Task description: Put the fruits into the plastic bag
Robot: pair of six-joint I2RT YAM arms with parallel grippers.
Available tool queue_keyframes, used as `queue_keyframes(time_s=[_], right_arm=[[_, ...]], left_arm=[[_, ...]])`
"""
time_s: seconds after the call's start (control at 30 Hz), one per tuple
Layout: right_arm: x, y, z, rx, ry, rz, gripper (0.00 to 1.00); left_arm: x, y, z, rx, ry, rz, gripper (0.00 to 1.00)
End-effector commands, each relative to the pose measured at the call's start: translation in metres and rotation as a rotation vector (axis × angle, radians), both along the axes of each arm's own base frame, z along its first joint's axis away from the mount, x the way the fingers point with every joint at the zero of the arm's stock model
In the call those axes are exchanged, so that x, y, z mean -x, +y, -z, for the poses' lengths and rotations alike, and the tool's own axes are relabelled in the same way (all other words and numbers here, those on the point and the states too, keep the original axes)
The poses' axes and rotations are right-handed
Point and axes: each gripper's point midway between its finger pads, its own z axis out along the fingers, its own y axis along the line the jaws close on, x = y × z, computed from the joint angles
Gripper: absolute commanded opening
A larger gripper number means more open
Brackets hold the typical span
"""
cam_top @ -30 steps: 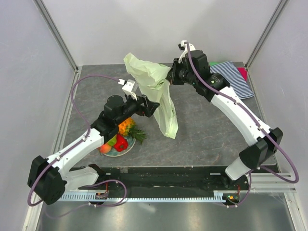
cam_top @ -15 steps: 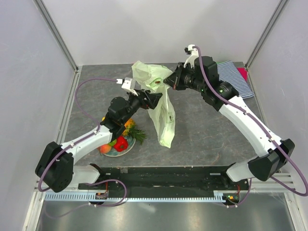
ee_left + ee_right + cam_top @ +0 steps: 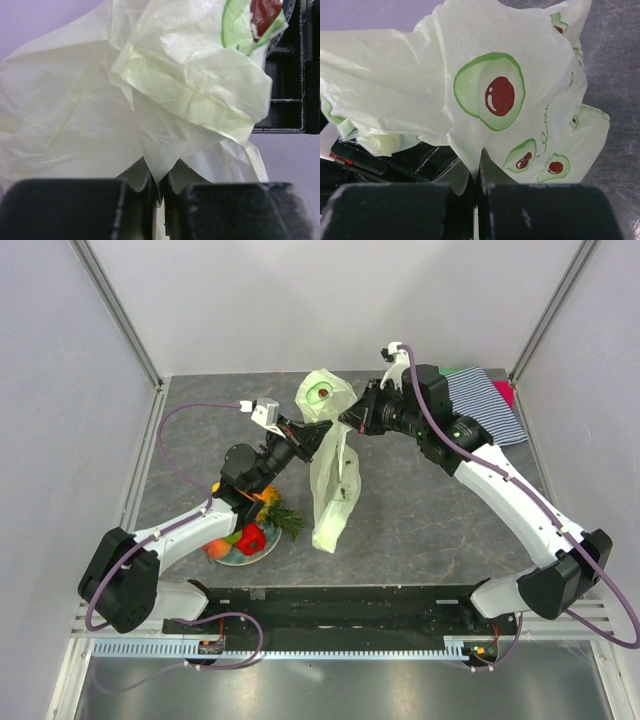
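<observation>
Holding the plastic bag (image 3: 332, 475) up off the table (image 3: 430, 510) betw. both arms, the rig was mid bag-opening, by my read. Left gripper (image 3: 159, 175) had its fingers almost together w/ a fold of thin film pinched in the slit. Right gripper (image 3: 478, 172) was the same: narrow, clamped on another fold just below an avocado print (image 3: 492, 92).

From the top view the 2 grips sat close together at the bag's upper part, both near its middle. The rest hung toward the near edge; whether the bottom end touched the table couldn't be told. Prob. reason for the 2-point hold: pull opposite sides apart so the mouth gapes. The mouth itself wasn't visible.

Fruits (image 3: 250, 530) sat piled on a plate (image 3: 240, 560) near-left of the bag, partly under the left forearm: pineapple (image 3: 275, 512), red pepper-like piece (image 3: 252, 538), an orange one (image 3: 217, 548) at the left rim. None seen in the bag, so the task looked barely begun.

Striped cloth (image 3: 490, 400) lay far right, well apart from the fruits.

Risk: the film's thin, so it could slip or tear if tugged hard.
</observation>
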Motion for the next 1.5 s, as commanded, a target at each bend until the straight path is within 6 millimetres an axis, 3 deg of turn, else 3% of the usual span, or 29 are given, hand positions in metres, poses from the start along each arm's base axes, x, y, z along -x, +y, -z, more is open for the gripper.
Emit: queue_keyframes(time_s=[0.0,0.07,0.1,0.13,0.17,0.2,0.27,0.3,0.37,0.47,0.5,0.57,0.6,0.63,0.7,0.8,0.83,0.9,0.93,1.0,1.03,1.1,1.13,1.33,1.47], right_arm=[[-0.007,-0.020,-0.015,0.028,-0.081,0.066,0.00],[-0.017,-0.045,-0.005,0.100,-0.071,0.144,0.00],[-0.022,-0.058,-0.001,0.151,-0.087,0.180,0.00],[-0.032,-0.080,0.003,0.212,-0.095,0.282,0.00],[-0.034,-0.102,0.008,0.264,-0.082,0.344,0.00],[-0.036,-0.116,0.009,0.317,-0.096,0.379,0.00],[-0.038,-0.153,0.010,0.410,-0.098,0.506,0.00],[-0.038,-0.162,0.009,0.439,-0.104,0.538,0.00],[-0.034,-0.171,0.007,0.487,-0.115,0.548,0.00],[-0.028,-0.157,0.008,0.486,-0.129,0.440,0.00],[-0.025,-0.154,0.012,0.491,-0.127,0.407,0.00],[-0.020,-0.150,0.020,0.517,-0.120,0.350,0.00],[-0.017,-0.150,0.026,0.530,-0.107,0.333,0.00],[-0.015,-0.151,0.030,0.543,-0.098,0.323,0.00],[-0.007,-0.152,0.042,0.558,-0.068,0.301,0.00],[0.000,-0.144,0.055,0.503,-0.025,0.288,0.00],[0.002,-0.139,0.057,0.477,-0.013,0.272,0.00],[-0.002,-0.131,0.061,0.407,0.012,0.293,0.00],[-0.004,-0.128,0.063,0.384,0.019,0.295,0.00],[-0.011,-0.121,0.061,0.326,0.011,0.313,0.00],[-0.012,-0.115,0.059,0.277,0.021,0.316,0.00],[-0.019,-0.107,0.050,0.218,-0.001,0.315,0.00],[-0.020,-0.103,0.047,0.189,0.003,0.315,0.00],[-0.030,-0.087,0.027,0.091,-0.012,0.294,0.00],[-0.032,-0.079,0.018,0.034,-0.015,0.279,0.00]], left_arm=[[-0.002,0.007,-0.002,-0.087,-0.029,-0.045,0.01],[-0.003,0.019,-0.014,-0.159,-0.049,-0.107,0.02],[-0.007,0.031,0.012,-0.263,0.052,-0.160,0.02],[-0.007,0.046,-0.006,-0.274,0.043,-0.227,0.02],[-0.014,0.068,-0.001,-0.335,0.074,-0.336,0.02],[-0.014,0.084,0.019,-0.421,0.147,-0.380,0.01],[-0.018,0.119,0.008,-0.468,0.176,-0.487,0.01],[-0.015,0.131,0.020,-0.528,0.229,-0.505,0.01],[-0.021,0.144,0.013,-0.557,0.236,-0.535,0.02],[-0.024,0.132,0.007,-0.587,0.200,-0.465,0.01],[-0.030,0.129,0.014,-0.601,0.220,-0.460,0.02],[-0.040,0.128,0.009,-0.593,0.241,-0.472,0.01],[-0.050,0.124,0.023,-0.612,0.283,-0.468,0.02],[-0.057,0.123,0.013,-0.594,0.286,-0.474,0.01],[-0.072,0.123,0.027,-0.579,0.358,-0.468,0.02],[-0.085,0.109,0.016,-0.479,0.369,-0.385,0.43],[-0.086,0.104,0.020,-0.465,0.373,-0.354,0.71],[-0.079,0.082,0.013,-0.407,0.320,-0.230,0.86],[-0.072,0.078,0.022,-0.399,0.323,-0.192,0.91],[-0.061,0.066,0.020,-0.346,0.294,-0.111,0.93],[-0.054,0.064,0.040,-0.351,0.327,-0.082,0.95],[-0.041,0.060,0.048,-0.326,0.344,-0.028,0.95],[-0.035,0.060,0.066,-0.331,0.369,-0.011,0.96],[0.004,0.047,0.099,-0.247,0.388,0.138,0.97],[0.012,0.043,0.114,-0.248,0.427,0.184,0.98]])
